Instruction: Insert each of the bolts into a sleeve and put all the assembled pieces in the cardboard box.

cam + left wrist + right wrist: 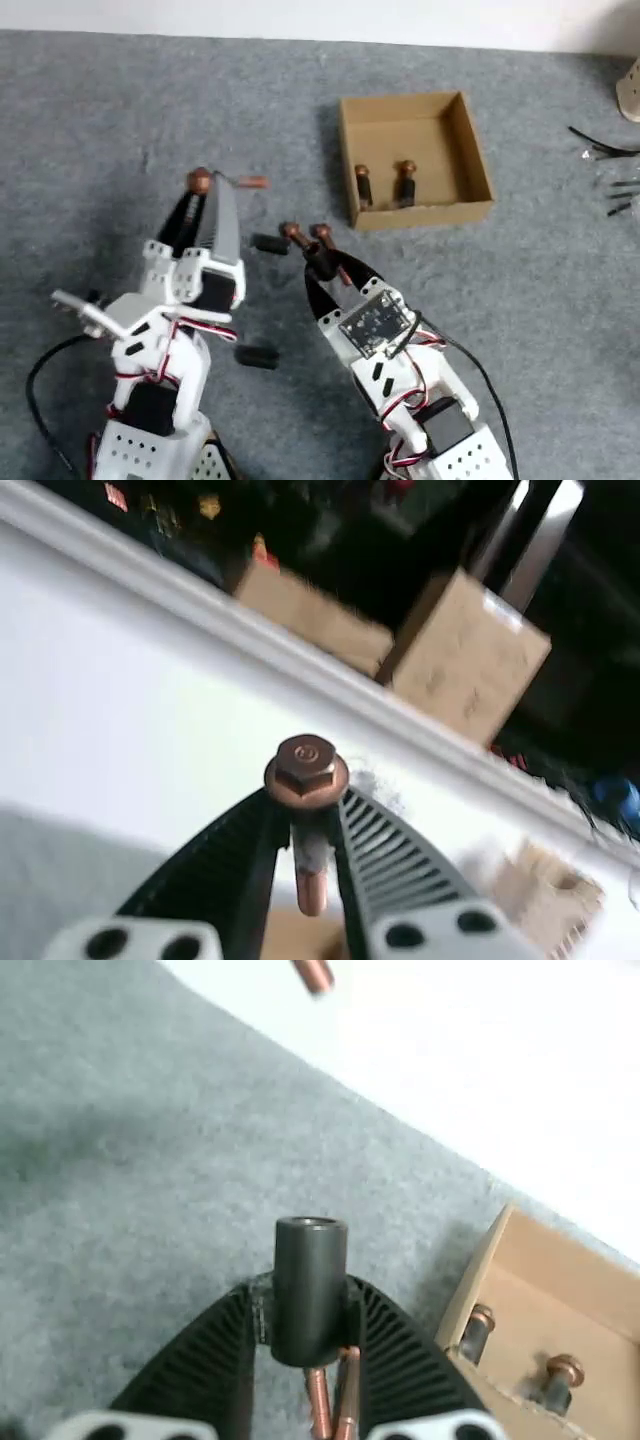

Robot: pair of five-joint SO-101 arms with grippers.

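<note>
Pinching bolt [307,770], left gripper [312,812]; right gripper [308,1298], sleeve [310,1260] (bore in wrist view)

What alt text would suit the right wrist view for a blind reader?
The right gripper grips a black sleeve above a grey mat. Two copper bolts lie on the mat close by, and a cardboard box beside holds two assembled pieces.

No text can be read. The bolt [306,768] has a raised mark on its head, too blurred to make out. The carton [468,660] beyond the bolt bears faint print, also blurred. A circuit board [375,322], to the right of the bolt, carries marks too small to tell.
</note>
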